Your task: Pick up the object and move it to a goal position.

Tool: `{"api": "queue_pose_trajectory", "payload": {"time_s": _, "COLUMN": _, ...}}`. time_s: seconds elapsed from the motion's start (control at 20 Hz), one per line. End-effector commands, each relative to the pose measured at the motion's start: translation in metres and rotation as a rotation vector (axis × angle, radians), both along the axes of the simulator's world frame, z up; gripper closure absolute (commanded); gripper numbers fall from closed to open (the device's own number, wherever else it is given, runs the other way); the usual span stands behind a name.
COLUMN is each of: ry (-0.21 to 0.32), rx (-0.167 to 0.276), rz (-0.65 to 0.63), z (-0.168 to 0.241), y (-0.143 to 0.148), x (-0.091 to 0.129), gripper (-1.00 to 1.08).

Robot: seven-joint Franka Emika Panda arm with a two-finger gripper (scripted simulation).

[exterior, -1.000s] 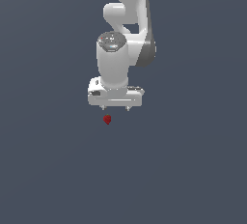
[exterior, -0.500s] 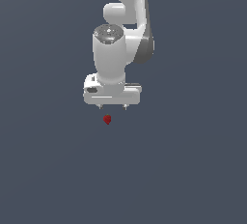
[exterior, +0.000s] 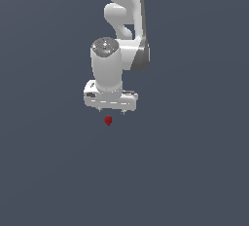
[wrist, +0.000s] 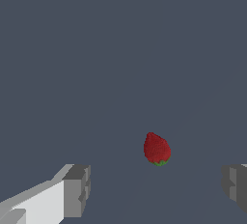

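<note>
Fingers (wrist: 77, 191) spread wide apart, nothing between the pads yet, one grey tip at each side of the wrist view with a broad gap left for the target. Gripper (exterior: 111, 112) hangs pointing straight down above the plain grey bench (exterior: 194, 171), wrist stacked vertically over it, which suits a top-down grab of something this small. The object (exterior: 108, 120), a tiny dark-red strawberry-like lump with a bit of green at one end, lies on the bench just below the fingertips in the exterior view and slightly toward the exterior view's left of the gap centre. In the wrist view the object (wrist: 157, 148) sits in the span between the two tips and roughly centred, apart from both, no contact. Judged step: pre-grasp alignment, descent not yet finished. Next move likely needs a small lateral correction then lowering so the pads straddle the lump before closing. Risk: rounded, small shape may roll or get nudged by an off-centre pad. No goal marker visible in either view.
</note>
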State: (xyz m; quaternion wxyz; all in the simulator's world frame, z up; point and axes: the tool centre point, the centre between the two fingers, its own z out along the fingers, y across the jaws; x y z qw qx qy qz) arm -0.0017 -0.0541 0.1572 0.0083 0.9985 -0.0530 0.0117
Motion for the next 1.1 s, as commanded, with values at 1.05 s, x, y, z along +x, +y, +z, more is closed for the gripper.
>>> {"api": "queue_pose_trajectory", "payload": {"time_s": 1.05, "ry": 0.020, "rx": 0.021, "rz": -0.305, "z": -0.092, "y": -0.033, "x": -0.036, "gripper": -0.92}}
